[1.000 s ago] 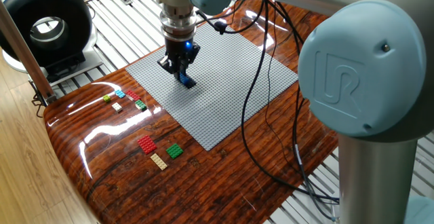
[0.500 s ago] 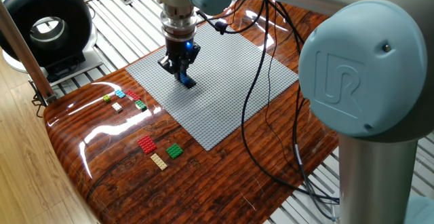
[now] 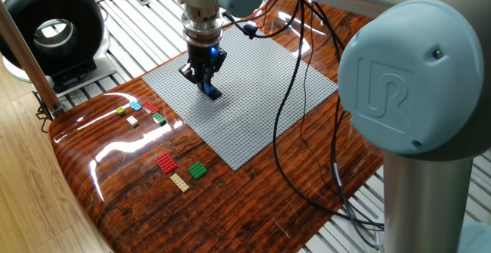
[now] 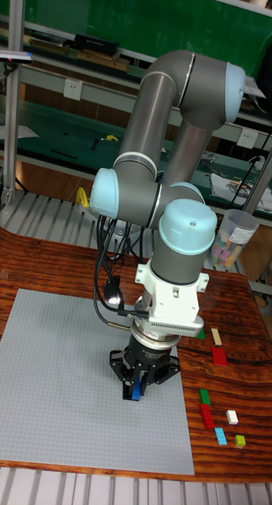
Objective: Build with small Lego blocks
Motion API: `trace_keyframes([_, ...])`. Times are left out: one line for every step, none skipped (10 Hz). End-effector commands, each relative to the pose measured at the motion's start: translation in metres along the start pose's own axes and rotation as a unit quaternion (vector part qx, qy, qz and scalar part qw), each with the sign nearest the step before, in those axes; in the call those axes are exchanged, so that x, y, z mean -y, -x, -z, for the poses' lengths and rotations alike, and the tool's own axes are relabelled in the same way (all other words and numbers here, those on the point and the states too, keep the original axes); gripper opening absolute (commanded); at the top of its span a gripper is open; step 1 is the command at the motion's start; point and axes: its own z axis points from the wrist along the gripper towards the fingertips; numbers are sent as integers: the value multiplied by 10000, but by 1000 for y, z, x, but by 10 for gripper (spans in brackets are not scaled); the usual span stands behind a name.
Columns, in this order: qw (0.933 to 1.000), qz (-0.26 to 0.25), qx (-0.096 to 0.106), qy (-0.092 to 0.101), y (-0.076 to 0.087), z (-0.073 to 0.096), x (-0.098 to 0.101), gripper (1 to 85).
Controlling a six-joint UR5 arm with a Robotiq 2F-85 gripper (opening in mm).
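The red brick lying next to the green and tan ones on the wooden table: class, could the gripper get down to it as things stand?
Probably yes. The red brick lies flat with nothing over it, but the gripper already holds a blue brick.

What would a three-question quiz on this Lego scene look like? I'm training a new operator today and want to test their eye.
1. True or false: the gripper is over the grey baseplate.
2. What colour is the brick between the gripper's fingers?
3. In the fixed view, which loose brick lies nearest the front table edge: A) the red brick, B) the tan brick, C) the green brick?

Key: 1 true. 2 blue. 3 B, the tan brick.
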Motion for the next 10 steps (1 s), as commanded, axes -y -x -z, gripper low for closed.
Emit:
trace_keyframes([10000, -23, 6, 45, 1, 1, -1, 540])
trace_keyframes([10000, -16, 6, 45, 1, 1, -1, 547])
trace_keyframes([10000, -8, 6, 52, 1, 1, -1, 553])
trace_keyframes([10000, -1, 6, 52, 1, 1, -1, 553])
trace_keyframes([10000, 7, -2, 53, 1, 1, -1, 557])
trace_keyframes([10000, 15, -2, 53, 1, 1, -1, 557])
trace_keyframes([10000, 30, -2, 60, 1, 1, -1, 557])
trace_keyframes([10000, 45, -2, 60, 1, 1, -1, 557])
trace_keyframes([10000, 60, -17, 61, 1, 2, 0, 557])
trace_keyframes([9999, 75, -63, 63, 1, 5, 0, 557])
